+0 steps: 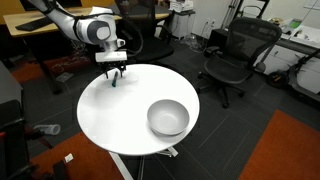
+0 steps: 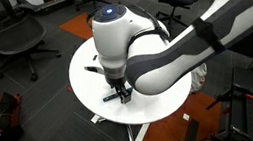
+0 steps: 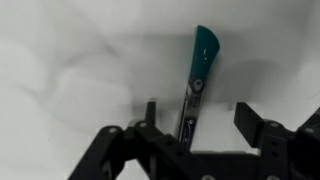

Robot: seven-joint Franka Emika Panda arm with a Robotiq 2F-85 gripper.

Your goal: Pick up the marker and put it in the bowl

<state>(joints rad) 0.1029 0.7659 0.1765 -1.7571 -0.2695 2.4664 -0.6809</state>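
The marker (image 3: 201, 62) is a thin teal-blue stick lying on the white round table (image 1: 120, 120). In the wrist view it runs between my gripper's two fingers, closer to the left one. My gripper (image 3: 200, 118) is open and low over the marker, a finger on each side, not closed on it. In an exterior view the gripper (image 1: 113, 71) is at the table's far left edge. The white bowl (image 1: 168, 118) stands empty at the table's near right side, well apart from the gripper. In an exterior view the arm hides the bowl, and the gripper (image 2: 118, 95) points down at the table.
Black office chairs (image 1: 233, 55) stand beyond the table, and another chair (image 2: 15, 39) stands beside it. Desks (image 1: 40, 25) line the back of the room. An orange floor mat (image 1: 285, 150) lies beside the table.
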